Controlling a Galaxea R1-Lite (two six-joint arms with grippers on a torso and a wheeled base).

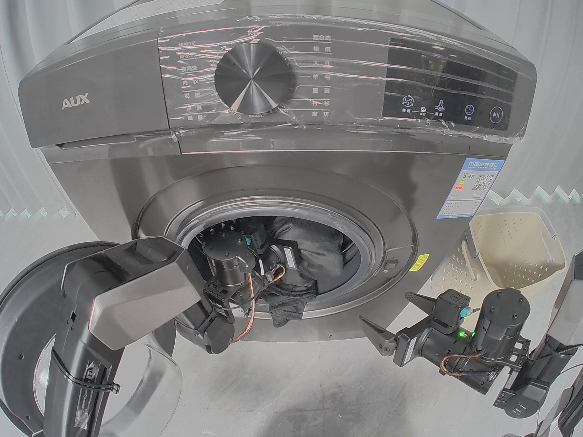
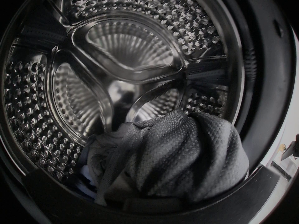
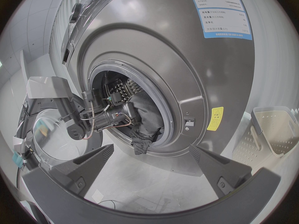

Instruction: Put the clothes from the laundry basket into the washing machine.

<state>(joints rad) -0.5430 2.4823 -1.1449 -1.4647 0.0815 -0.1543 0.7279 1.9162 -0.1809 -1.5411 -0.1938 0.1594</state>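
Head view puts my left gripper inside the round mouth of the grey metal washing machine, up against the dark clothes; whether it grips them I cannot tell. One crumpled fold hangs over the door lip. Left wrist view shows their fine mesh knit heaped low at the front of the dimpled steel drum. My right gripper hovers outside, its wedge-shaped jaws spread wide, near the cream perforated laundry basket.
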